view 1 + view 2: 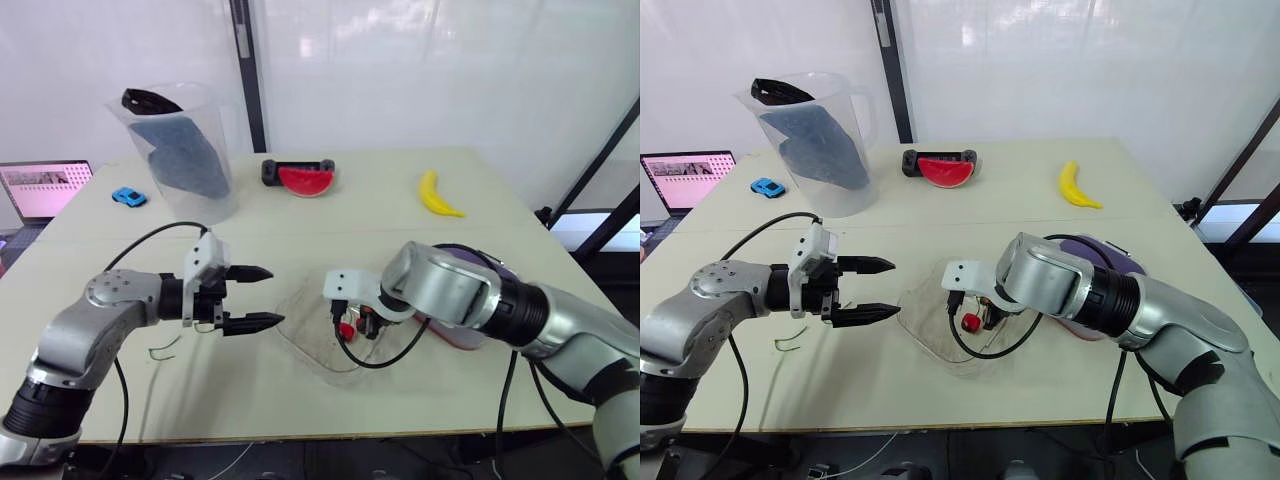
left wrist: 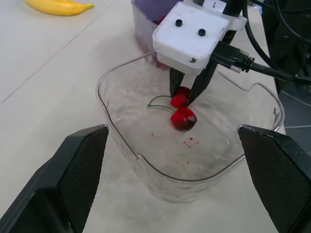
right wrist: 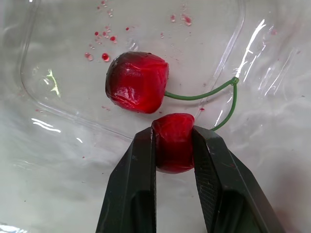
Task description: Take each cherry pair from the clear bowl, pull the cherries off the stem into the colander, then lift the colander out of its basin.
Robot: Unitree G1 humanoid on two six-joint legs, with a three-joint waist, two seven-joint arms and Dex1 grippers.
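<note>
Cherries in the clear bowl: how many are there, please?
2. One cherry is pinched in the right tool; the other cherry lies loose on the clear bowl floor beside it. None seem hidden.

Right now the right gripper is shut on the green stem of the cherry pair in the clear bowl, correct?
No. The right gripper is shut on one cherry of the pair, not the green stem, inside the clear bowl; the right wrist view shows the fruit pinched.
</note>
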